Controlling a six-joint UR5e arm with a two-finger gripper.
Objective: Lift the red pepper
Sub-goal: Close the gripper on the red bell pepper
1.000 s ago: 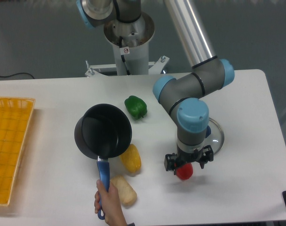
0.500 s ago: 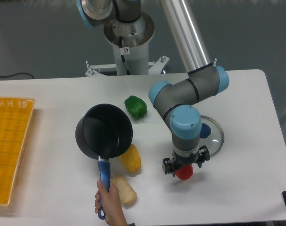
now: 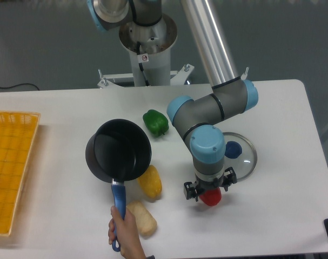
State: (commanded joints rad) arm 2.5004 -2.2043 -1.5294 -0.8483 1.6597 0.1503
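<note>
The gripper (image 3: 209, 190) is hanging straight down over the red pepper (image 3: 211, 197), which is sitting on the white table (image 3: 293, 135) near the front edge, just below the glass lid (image 3: 243, 159). The fingers are in view and wide open, so I can tell that they are not clamping the pepper but merely straddling it. A person's hand (image 3: 125, 229) is gripping the blue handle of the black saucepan (image 3: 119, 150), beside the yellow pepper (image 3: 150, 182).

a: peppers? three: one red pepper (image 3: 211, 197), one green pepper (image 3: 155, 122), one yellow pepper (image 3: 150, 182).
b: cookware? one black pot (image 3: 119, 150), one glass lid (image 3: 238, 156). also one yellow basket (image 3: 9, 167), one bread roll (image 3: 141, 217).
</note>
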